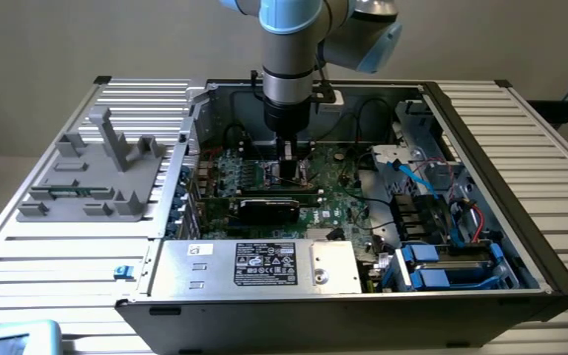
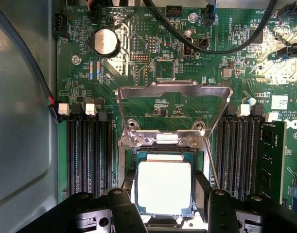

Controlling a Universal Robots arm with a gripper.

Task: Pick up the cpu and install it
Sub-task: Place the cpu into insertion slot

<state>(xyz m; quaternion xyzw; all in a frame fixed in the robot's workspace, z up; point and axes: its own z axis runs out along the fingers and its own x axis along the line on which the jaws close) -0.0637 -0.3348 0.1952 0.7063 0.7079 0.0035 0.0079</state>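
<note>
- The gripper (image 2: 164,196) is nearest the wrist camera. Its black fingers (image 2: 202,188) stand one on each side of the cpu (image 2: 164,184).
- The fingers lie close against two opposite edges of the cpu, so the chip is grasped between them rather than let go.
- The cpu is flat, with its pale metal top facing up, and sits square over the socket (image 2: 130,156) on the green motherboard (image 2: 153,63). I cannot tell whether it is fully seated or just above the socket.
- The socket's metal load plate (image 2: 173,91) is swung open, just beyond the cpu.
- Rows of memory slots (image 2: 87,150) flank the socket on both sides, and a coin battery (image 2: 106,41) lies farther off.
- In the exterior view, the arm reaches straight down into the open computer case (image 1: 481,155), with the gripper (image 1: 292,171) low over the board.
- A black card (image 1: 274,209) lies just in front of the gripper, and the silver box with a black label (image 1: 254,265) sits nearer the camera.
- A grey fixture (image 1: 97,174) stands on the table (image 1: 57,259) at the exterior view's left.
</note>
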